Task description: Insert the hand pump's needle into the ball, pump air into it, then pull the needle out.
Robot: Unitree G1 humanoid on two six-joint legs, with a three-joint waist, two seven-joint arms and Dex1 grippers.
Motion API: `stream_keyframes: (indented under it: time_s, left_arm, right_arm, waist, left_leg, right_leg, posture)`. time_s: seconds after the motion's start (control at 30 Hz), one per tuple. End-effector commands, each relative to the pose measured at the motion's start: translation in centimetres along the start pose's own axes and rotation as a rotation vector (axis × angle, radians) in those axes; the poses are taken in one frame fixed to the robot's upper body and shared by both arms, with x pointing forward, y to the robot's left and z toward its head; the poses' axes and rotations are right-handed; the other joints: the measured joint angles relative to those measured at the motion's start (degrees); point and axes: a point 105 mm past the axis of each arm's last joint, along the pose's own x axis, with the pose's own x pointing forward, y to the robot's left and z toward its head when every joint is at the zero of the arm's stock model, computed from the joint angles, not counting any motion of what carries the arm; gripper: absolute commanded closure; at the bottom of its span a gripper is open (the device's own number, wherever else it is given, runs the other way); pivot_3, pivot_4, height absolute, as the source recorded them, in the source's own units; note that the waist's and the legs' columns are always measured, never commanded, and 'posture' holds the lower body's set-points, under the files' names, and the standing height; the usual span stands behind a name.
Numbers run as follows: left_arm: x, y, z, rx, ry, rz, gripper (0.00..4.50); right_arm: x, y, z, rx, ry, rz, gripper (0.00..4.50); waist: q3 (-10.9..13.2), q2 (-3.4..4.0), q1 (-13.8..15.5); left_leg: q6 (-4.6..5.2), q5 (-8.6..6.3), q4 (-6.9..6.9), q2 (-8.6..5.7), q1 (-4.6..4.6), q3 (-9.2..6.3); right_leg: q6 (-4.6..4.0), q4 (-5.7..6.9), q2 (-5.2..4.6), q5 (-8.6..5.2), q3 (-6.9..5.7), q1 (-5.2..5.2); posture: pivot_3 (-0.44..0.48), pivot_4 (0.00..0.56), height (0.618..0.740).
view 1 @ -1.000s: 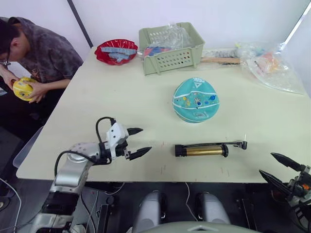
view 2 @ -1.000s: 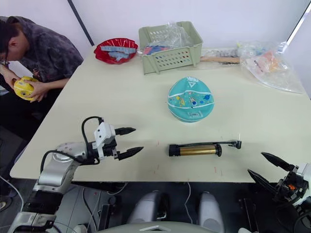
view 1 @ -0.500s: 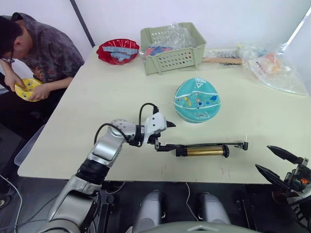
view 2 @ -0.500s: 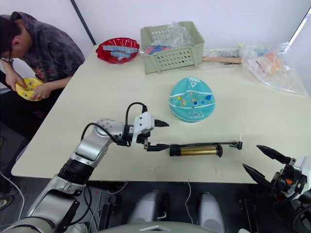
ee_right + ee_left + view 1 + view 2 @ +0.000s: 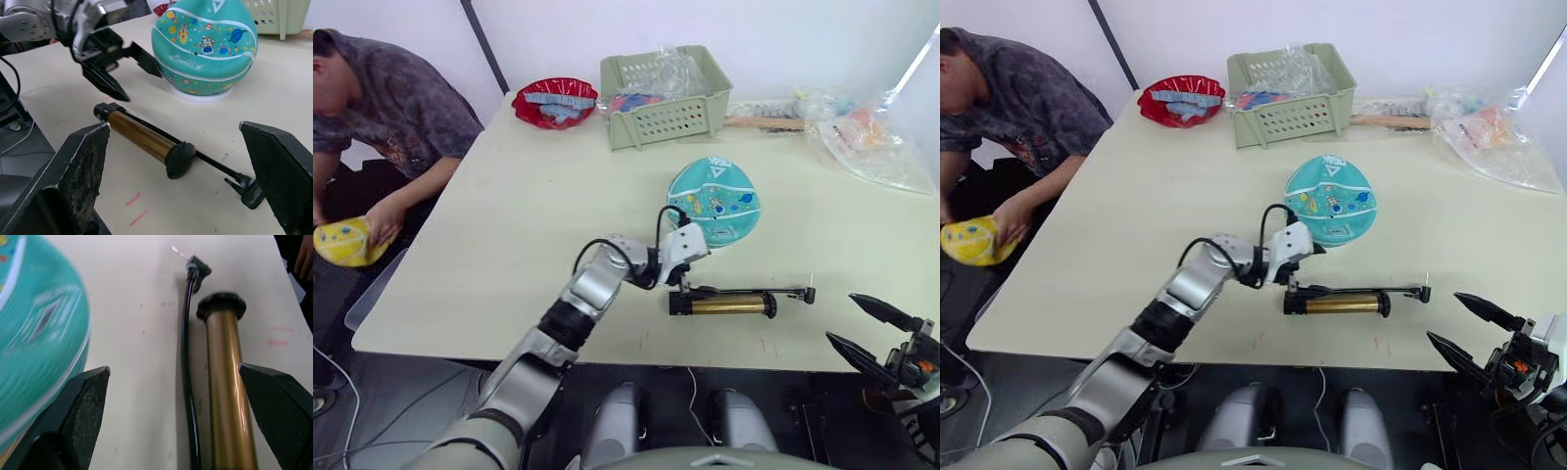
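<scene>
The teal ball [image 5: 713, 199] with white seams and cartoon prints rests mid-table on a small white ring. Just in front of it lies the hand pump [image 5: 720, 305], its gold cylinder [image 5: 227, 396] flat on the table with the black hose [image 5: 188, 357] alongside. The needle [image 5: 178, 253] sticks out of the black fitting at the pump's right end. My left gripper [image 5: 690, 273] is open, one finger near the ball, the other by the pump's left cap, holding nothing. My right gripper [image 5: 840, 316] hangs open off the table's front right edge.
A green basket [image 5: 664, 86], a red bowl [image 5: 554, 103] and plastic bags [image 5: 867, 132] line the far edge. A person sits at the left, a hand on a yellow ball [image 5: 342, 242] below table level. Bare tabletop [image 5: 529, 215] spreads to the left of the ball.
My left arm has swung right from the table's front left to the pump's left end, between pump and ball. The person has lowered the yellow ball. The right gripper has barely moved.
</scene>
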Motion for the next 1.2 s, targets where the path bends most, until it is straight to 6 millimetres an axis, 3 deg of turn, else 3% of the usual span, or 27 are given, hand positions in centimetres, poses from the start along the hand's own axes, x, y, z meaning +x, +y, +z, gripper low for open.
stream_keyframes:
  time_s: [0.03,0.33,0.6,0.77,1.2]
  left_arm:
    - [1.1,0.2,0.7,0.016,0.011,0.011,0.0]
    - [4.2,-0.1,0.3,0.023,0.061,0.032,0.0]
    - [5.6,0.0,-0.1,0.003,0.076,0.025,0.0]
    - [6.1,0.5,0.1,0.017,0.08,0.032,1.02]
    - [7.4,0.0,-0.8,0.055,0.151,-0.038,1.02]
  right_arm:
    - [-0.1,0.1,0.9,-0.033,-0.016,0.008,0.06]
    - [-0.8,0.0,0.7,-0.031,-0.018,-0.015,0.06]
    - [-1.4,-0.3,0.3,-0.027,-0.005,-0.027,0.06]
    - [-1.4,-0.2,0.1,-0.025,-0.006,-0.027,0.0]
    - [-1.6,-0.3,-0.4,-0.023,-0.003,-0.029,0.0]
  waist:
    - [0.0,-0.02,-0.1]
    - [0.0,-0.04,-0.1]
    - [0.0,-0.07,0.1]
    - [0.0,-0.09,-0.1]
    - [0.1,-0.11,-0.1]
  left_leg:
    - [0.0,0.0,0.0,0.0,0.0,0.0]
    - [0.0,0.0,0.0,0.02,-0.02,-0.05]
    - [0.0,-0.01,0.0,0.02,-0.04,-0.08]
    - [0.01,-0.01,0.0,0.02,-0.06,-0.09]
    - [0.01,-0.01,0.01,0.02,-0.13,-0.1]
  right_leg:
    - [0.0,0.0,0.01,0.0,0.0,0.0]
    - [-0.01,0.0,0.05,0.0,0.0,-0.03]
    - [-0.02,0.0,0.02,0.0,-0.02,-0.03]
    - [-0.02,0.0,0.04,0.0,-0.02,-0.06]
    - [-0.03,0.0,0.02,0.0,-0.04,-0.11]
  posture:
    - [0.0,0.15,0.74]
    - [0.0,0.15,0.74]
    - [0.0,0.15,0.74]
    - [0.0,0.15,0.74]
    - [0.0,0.15,0.74]
